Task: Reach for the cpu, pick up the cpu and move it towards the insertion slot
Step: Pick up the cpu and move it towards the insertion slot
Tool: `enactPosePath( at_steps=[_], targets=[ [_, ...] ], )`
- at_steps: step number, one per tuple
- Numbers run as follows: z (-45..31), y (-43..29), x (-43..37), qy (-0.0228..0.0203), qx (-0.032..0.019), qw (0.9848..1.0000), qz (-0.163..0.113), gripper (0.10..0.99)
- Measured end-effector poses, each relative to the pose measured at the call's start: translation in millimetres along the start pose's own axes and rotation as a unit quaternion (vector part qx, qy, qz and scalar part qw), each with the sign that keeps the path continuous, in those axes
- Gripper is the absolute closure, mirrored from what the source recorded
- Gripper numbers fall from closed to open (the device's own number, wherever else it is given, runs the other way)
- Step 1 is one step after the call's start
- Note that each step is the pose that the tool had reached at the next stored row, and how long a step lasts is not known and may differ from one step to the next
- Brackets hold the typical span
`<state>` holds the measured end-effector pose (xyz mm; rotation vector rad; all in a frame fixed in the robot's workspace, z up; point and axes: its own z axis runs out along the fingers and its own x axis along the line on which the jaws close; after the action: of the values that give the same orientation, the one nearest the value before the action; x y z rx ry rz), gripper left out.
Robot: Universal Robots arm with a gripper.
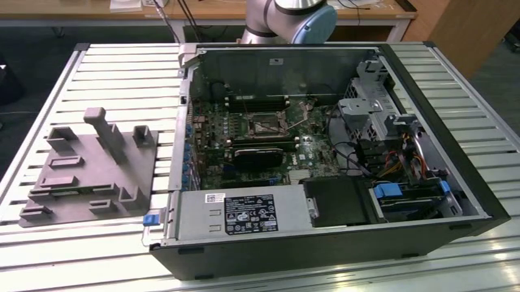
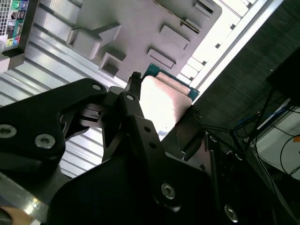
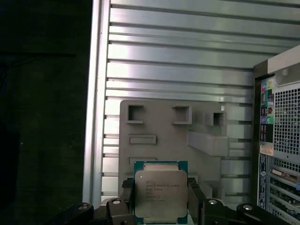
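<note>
Slatted metal table [image 1: 122, 67] carries open computer case [image 1: 325, 255]; grey tray [image 1: 81, 176] beside it, on exterior view's left. Gripper [image 3: 161, 199] pinches cpu [image 3: 161, 187] by two opposite edges, tray behind it. Insertion slot [image 1: 267, 125] on green circuit board [image 1: 317, 149] inside case.

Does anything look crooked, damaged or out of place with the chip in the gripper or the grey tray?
Nothing stands out. In the first wrist view the cpu sits square between the fingers of the gripper, not skewed, with no visible damage. The grey tray behind it lies flat on the slatted table.
</note>
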<state>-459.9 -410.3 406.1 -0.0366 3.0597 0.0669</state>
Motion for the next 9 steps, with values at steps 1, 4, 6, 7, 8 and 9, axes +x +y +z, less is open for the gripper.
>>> enactPosePath(
  at_steps=[1,4,6,7,8,9],
  targets=[
    [0.0,0.0,0.0,0.0000,0.0000,1.0000,0.000,0.545],
    [-0.2,0.0,-0.1,0.0001,0.0001,1.0000,0.000,0.545],
    [-0.2,0.1,-2.2,0.0003,0.0002,1.0000,0.000,0.545],
    [0.1,0.0,-4.5,0.0002,0.0001,1.0000,0.000,0.545],
    [0.4,-0.2,-7.5,0.0003,0.0001,1.0000,0.000,0.545],
    [0.7,-0.2,-10.9,0.0004,0.0001,1.0000,0.000,0.545]
  ],
)
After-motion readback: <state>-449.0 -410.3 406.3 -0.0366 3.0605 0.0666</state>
